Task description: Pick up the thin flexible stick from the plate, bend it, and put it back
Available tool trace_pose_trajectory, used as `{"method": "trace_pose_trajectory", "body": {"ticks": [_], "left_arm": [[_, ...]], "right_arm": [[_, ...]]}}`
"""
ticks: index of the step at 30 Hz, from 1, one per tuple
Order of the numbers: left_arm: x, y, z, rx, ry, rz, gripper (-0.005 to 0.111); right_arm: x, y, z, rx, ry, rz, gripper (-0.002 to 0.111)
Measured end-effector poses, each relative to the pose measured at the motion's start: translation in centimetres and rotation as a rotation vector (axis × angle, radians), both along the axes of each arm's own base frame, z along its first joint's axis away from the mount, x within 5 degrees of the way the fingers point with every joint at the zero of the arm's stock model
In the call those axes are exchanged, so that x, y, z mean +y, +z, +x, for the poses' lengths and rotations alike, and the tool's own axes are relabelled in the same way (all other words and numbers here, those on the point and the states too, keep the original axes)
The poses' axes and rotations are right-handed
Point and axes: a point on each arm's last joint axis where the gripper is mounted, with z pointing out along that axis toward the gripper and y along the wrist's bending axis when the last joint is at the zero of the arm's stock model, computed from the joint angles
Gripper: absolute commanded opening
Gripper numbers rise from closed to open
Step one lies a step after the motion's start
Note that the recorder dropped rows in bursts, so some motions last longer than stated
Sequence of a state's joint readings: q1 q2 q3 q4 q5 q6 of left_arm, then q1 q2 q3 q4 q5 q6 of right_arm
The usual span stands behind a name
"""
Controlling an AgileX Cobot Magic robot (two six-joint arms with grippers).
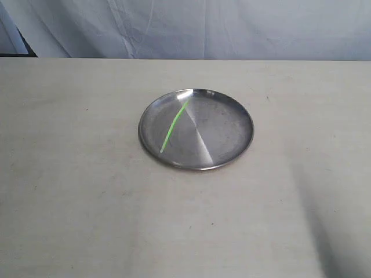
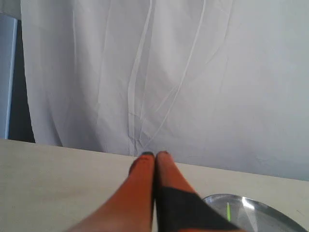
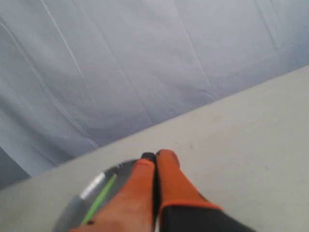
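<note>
One thin neon-green plastic stick (image 1: 174, 127) lies in the left half of the round shiny steel plate (image 1: 223, 130).
We see the orange-fingered left gripper (image 2: 155, 155) and the orange-fingered right gripper (image 3: 155, 157), each with jaws pressed together and gripping nothing.

**Pale table before a draped white cloth**

A matte, cream-coloured tabletop (image 1: 87, 202) fills most of the exterior view, from the bottom edge up to a straight far edge near the top of the frame. Its surface carries faint scuffs and small dark specks. A soft grey shadow (image 1: 327, 231) slants across the lower right. Behind the table a white cloth backdrop (image 1: 232, 29) hangs in long vertical creases along the whole upper strip. In the upper left corner a dark gap (image 1: 26, 51) shows beside the cloth. The light is even and diffuse, with a cool, bluish cast on the fabric. Both wrist views show the same creased cloth above the table's edge.
</note>
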State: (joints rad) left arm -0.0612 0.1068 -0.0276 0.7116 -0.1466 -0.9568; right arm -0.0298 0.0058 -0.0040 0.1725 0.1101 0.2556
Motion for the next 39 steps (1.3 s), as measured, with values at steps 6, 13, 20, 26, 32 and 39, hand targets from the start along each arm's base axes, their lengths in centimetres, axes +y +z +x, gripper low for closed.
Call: {"method": "trace_pose_trajectory", "body": {"ticks": [6, 13, 20, 26, 32, 39], "left_arm": [[0.0, 0.0, 0.0, 0.000, 0.000, 0.000, 0.000], [0.0, 0.0, 0.0, 0.000, 0.000, 0.000, 0.000], [0.0, 0.0, 0.0, 0.000, 0.000, 0.000, 0.000], [0.0, 0.0, 0.0, 0.000, 0.000, 0.000, 0.000], [0.0, 0.0, 0.0, 0.000, 0.000, 0.000, 0.000], [0.0, 0.0, 0.0, 0.000, 0.000, 0.000, 0.000]], "right_arm": [[-0.7, 1.6, -0.1, -0.216, -0.021, 0.754, -0.001], [-2.0, 2.7, -0.6, -0.402, -0.076, 0.994, -0.001], [-3.0, 3.5, -1.2, -0.576, -0.071, 1.214, -0.001], [-2.9, 3.4, -1.1, -0.569, -0.053, 1.277, -0.001], [-2.7, 3.3, -1.0, -0.535, -0.069, 1.192, -0.001], [-3.8, 6.2, -2.7, -0.796, -0.159, 0.892, -0.001]]}}
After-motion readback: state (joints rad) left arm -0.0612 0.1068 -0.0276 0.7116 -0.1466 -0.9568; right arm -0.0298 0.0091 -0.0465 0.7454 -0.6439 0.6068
